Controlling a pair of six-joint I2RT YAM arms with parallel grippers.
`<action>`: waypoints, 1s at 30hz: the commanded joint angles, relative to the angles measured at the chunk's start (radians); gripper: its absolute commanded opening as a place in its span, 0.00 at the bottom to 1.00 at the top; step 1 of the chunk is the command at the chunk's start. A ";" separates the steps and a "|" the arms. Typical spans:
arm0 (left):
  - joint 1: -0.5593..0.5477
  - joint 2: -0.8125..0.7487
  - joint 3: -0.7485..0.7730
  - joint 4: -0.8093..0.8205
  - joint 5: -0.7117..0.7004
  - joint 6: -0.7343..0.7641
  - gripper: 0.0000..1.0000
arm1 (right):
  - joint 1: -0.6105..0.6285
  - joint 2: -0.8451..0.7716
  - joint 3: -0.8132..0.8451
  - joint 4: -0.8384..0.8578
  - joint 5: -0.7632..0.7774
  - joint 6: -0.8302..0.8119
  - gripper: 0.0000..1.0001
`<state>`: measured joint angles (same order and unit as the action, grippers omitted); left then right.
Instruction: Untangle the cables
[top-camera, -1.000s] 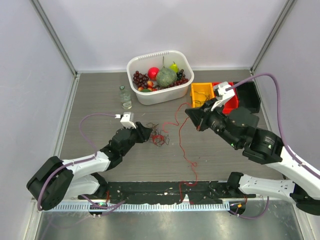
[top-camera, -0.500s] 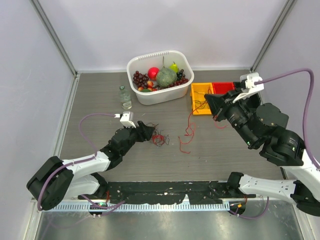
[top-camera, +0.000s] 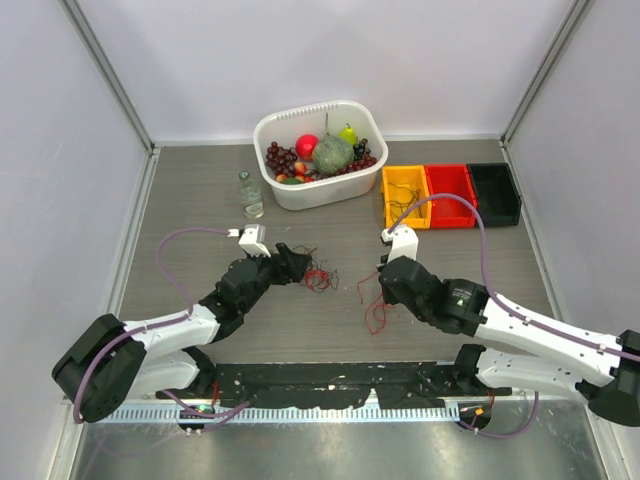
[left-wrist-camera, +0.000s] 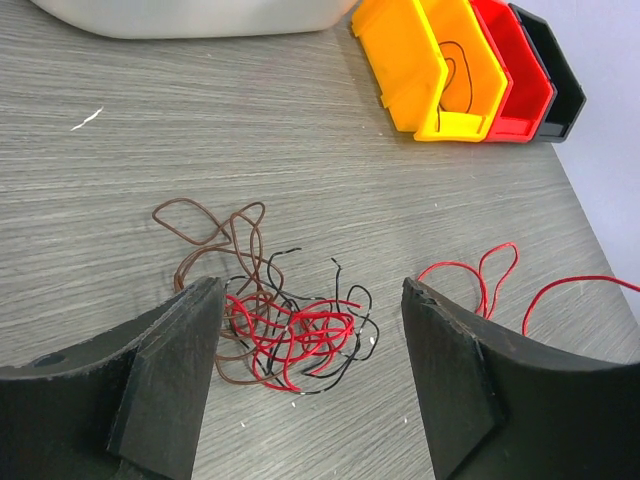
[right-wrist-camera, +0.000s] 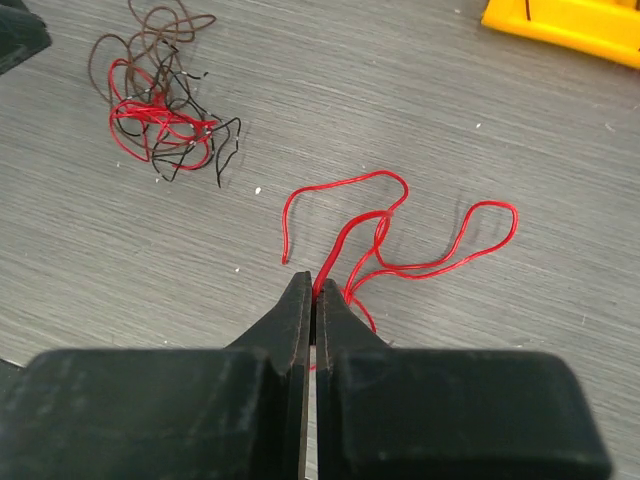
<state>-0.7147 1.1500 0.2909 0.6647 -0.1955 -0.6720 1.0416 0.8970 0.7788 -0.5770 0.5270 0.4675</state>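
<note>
One small tangle of cables lies near the middle of the tabletop, a bit toward the near edge. Its red, black and brown wires are all looped together. The left fingers stand wide apart, one on each side of the tangle, and hold nothing. A loose red cable lies apart from the tangle, toward the right edge. The right fingers are squeezed tight on it.

I think the red cable could slip out, because it is so thin. If the left fingers close on the whole tangle, the loops could pull tighter. A hard tug could drag the whole heap along.

The tabletop is grey wood with fine lines. A yellow bin, a red bin and a black bin sit by the far right corner. A white tub of fruit sits at the far edge, with a small bottle beside it. Pale walls stand all around.
</note>
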 joint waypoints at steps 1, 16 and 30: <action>0.001 -0.013 -0.002 0.067 0.002 0.017 0.75 | -0.002 0.061 0.008 0.075 0.054 0.088 0.01; 0.001 -0.016 -0.006 0.081 0.022 0.020 0.77 | -0.278 0.275 0.016 0.152 -0.157 0.020 0.57; 0.003 -0.018 -0.022 0.111 0.041 0.015 0.79 | -0.423 0.385 0.008 0.077 -0.270 0.230 0.84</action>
<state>-0.7147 1.1450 0.2806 0.7040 -0.1600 -0.6720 0.7074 1.2587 0.7761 -0.4934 0.3180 0.5507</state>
